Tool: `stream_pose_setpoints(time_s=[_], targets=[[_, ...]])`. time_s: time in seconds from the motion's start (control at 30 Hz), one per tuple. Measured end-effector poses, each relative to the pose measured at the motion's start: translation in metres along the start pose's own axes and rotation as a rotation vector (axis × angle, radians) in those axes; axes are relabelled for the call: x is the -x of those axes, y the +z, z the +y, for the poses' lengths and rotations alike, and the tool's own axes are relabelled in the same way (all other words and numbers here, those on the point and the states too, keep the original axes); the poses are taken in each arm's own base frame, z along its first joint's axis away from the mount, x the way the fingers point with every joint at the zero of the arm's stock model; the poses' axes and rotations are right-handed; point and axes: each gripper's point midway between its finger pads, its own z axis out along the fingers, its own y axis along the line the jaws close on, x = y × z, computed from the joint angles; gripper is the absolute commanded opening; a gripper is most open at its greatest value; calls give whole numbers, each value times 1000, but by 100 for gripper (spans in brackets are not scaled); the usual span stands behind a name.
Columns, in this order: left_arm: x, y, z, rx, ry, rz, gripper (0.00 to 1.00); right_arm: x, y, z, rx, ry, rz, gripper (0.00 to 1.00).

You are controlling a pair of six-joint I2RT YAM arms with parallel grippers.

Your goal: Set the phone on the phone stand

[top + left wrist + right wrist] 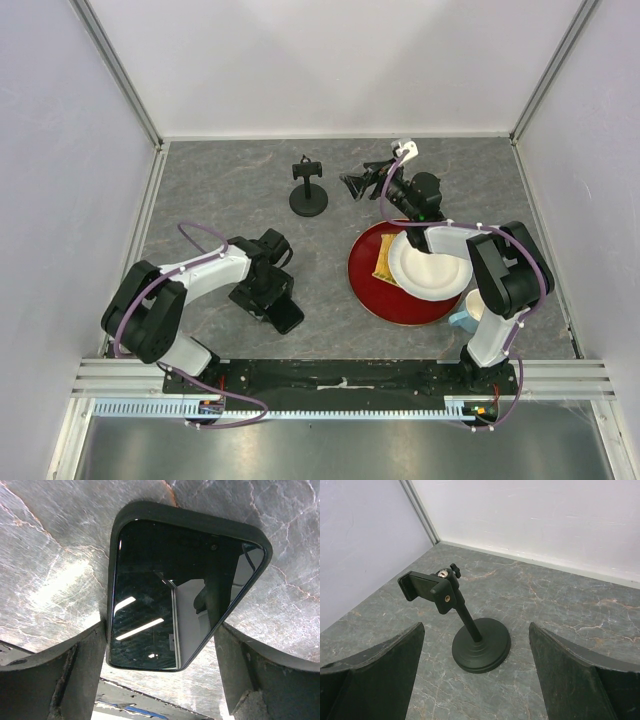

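Tabletop [220, 190]: grey marble, ringed by white walls.
Red plate [385, 305]: 4 o'clock of centre.
Right gripper [476, 625]: fingers spread wide, holding nothing.
Left gripper [160, 630]: fingers flank the phone's edges; whether they grip it, cannot tell.
Phone [150, 595]: flat on tabletop, 7 o'clock.
Phone stand [479, 647]: upright, 11 o'clock, well apart from phone.

Glossy black phone [165, 595], grey marbled table [55, 565]

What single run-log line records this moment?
left gripper: open, straddling phone on table | right gripper: open, facing phone stand, apart | phone not yet on phone stand
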Motion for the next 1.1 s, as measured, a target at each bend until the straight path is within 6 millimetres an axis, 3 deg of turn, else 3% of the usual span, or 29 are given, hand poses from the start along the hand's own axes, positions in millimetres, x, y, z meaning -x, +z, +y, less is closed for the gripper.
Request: stream_pose_setpoints(time_s=[0.13, 0.23, 0.27, 0.33, 0.67, 0.93, 1.1], targets=[[0, 0, 0, 2, -3, -1, 72, 1, 0, 0, 1, 7, -4, 92], [0, 0, 0, 3, -2, -2, 40, 0, -1, 0, 4, 9, -2, 92], [0, 0, 0, 3, -2, -2, 21, 0, -1, -1, 3, 9, -2, 92], [0, 0, 0, 1, -2, -3, 2, -1, -2, 0, 5, 9, 0, 92], [3, -5, -2, -86, 5, -34, 2, 1, -2, 0, 11, 22, -8, 93], [9, -33, -26, -610, 43, -99, 2, 3, -3, -1, 11, 24, -13, 93], [14, -62, -49, -743, 226, -193, 2, 1, -3, 1, 28, 25, -5, 93]])
